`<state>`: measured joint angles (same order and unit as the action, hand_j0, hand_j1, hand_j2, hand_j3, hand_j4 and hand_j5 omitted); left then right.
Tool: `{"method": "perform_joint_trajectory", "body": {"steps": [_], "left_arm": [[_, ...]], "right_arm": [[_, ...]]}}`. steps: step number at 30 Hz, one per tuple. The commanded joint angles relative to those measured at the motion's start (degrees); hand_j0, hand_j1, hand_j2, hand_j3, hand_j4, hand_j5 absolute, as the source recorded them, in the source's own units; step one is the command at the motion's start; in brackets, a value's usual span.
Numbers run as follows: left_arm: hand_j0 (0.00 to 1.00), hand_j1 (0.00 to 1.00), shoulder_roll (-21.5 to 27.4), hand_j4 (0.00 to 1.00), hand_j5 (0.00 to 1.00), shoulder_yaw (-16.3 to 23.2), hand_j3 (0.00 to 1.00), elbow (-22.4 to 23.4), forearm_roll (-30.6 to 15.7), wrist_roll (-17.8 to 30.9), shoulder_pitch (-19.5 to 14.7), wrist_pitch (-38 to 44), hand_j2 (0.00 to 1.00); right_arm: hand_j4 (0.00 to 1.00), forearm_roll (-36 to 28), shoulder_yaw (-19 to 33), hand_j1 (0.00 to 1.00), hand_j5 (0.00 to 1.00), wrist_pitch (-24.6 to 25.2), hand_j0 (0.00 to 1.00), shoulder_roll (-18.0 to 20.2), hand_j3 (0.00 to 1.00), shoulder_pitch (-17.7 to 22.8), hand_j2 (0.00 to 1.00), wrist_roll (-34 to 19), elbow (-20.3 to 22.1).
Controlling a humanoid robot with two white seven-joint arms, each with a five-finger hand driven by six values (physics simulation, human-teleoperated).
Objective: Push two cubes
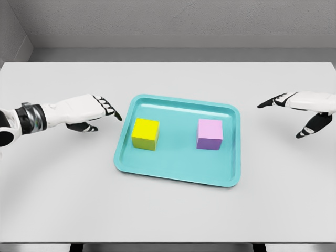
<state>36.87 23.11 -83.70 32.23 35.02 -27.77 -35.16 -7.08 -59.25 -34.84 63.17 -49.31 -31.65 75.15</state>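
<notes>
A yellow cube [145,134] sits in the left half of a teal tray [178,168], and a pink-purple cube [210,134] sits in the right half, apart from it. My left hand [100,111] hovers just outside the tray's left rim, fingers extended toward the yellow cube and holding nothing. Well to the right of the tray, my right hand [294,113] has its fingers spread, clear of the pink cube.
The tray lies in the middle of a wide white table [168,220]. A grey wall runs behind the table's far edge.
</notes>
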Motion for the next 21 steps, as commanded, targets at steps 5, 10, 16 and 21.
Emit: {"method": "perform_joint_trajectory", "body": {"steps": [5,10,16,21], "left_arm": [[0.75,0.75,1.98,0.75,0.75,-0.17,0.75,-1.29,-1.65,-0.02,0.00,0.16,0.75],[0.71,0.71,4.53,0.71,0.71,0.00,0.71,-5.94,-3.32,-0.02,1.58,0.16,0.71],[0.59,0.59,3.92,0.59,0.59,0.18,0.59,-6.03,-3.23,-0.02,1.76,0.16,0.59],[0.60,0.60,3.56,0.60,0.60,1.76,0.60,-6.91,-3.32,-0.02,1.76,0.16,0.60]], "right_arm": [[1.00,-0.30,-0.34,1.00,1.00,0.12,1.00,0.38,1.00,-0.44,1.00,-0.08,0.44],[1.00,-0.22,-0.43,1.00,1.00,0.47,1.00,-0.50,1.00,-0.70,1.00,0.62,-0.09],[0.56,7.95,-0.43,0.56,0.56,5.39,0.56,-2.96,0.56,-1.76,0.56,0.10,0.26],[0.20,8.66,-0.51,0.20,0.20,4.86,0.20,-3.31,0.20,-2.20,0.20,-3.07,5.27]]}}
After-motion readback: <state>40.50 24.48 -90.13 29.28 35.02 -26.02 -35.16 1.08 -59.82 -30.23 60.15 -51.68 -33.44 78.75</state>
